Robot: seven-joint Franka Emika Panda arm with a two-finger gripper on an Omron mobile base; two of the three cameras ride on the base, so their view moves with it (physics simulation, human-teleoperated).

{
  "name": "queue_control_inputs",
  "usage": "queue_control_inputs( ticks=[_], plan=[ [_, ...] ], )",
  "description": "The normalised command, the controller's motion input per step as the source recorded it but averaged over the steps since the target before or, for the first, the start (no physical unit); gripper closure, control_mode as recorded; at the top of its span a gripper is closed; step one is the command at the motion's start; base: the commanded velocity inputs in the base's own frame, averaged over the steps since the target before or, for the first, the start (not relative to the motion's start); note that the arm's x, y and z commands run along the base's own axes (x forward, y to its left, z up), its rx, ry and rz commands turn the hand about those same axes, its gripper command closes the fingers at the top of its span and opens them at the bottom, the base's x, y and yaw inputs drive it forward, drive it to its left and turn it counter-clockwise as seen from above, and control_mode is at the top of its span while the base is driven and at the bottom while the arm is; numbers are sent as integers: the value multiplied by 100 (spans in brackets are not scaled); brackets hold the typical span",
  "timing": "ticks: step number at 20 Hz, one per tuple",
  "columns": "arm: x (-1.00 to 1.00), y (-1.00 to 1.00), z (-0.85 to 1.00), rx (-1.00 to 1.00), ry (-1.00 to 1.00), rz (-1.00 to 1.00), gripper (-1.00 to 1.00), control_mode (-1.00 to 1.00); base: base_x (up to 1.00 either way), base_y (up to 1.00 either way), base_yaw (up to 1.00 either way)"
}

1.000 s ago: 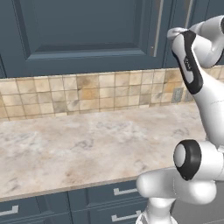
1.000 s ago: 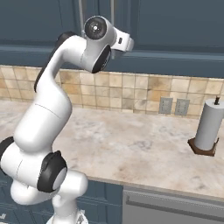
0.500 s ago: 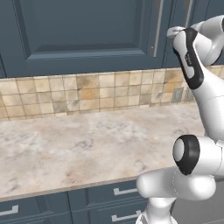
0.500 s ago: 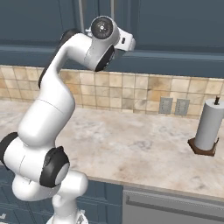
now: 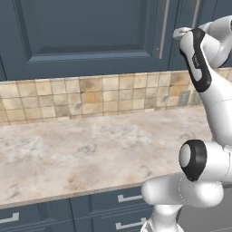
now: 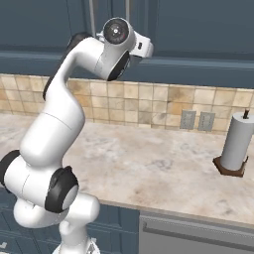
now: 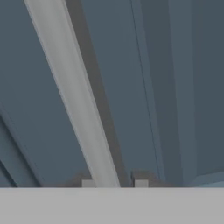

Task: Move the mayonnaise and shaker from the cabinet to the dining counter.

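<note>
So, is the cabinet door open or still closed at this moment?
Closed. The cabinet door lies flat in line with its neighbour, nothing inside shows, and in the hand view its silver handle runs between the fingertips.

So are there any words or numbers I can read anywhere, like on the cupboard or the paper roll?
None to read: the cabinet, its silver handle, the tiled wall, the outlets and the paper towel roll all show plain surfaces, no writing.
</note>
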Motion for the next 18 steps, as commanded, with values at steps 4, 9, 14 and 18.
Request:
queue_control_inputs(
  ticks=[4,9,14,18],
  plan=[
    [-28,-6,1,0,-3,0,100,-100,0,0,0],
    [-77,-31,25,-2,-10,0,100,-100,0,0,0],
    [-96,-68,23,-1,-12,0,100,-100,0,0,0],
    [-100,-74,19,-1,-6,0,100,-100,0,0,0]
  ],
)
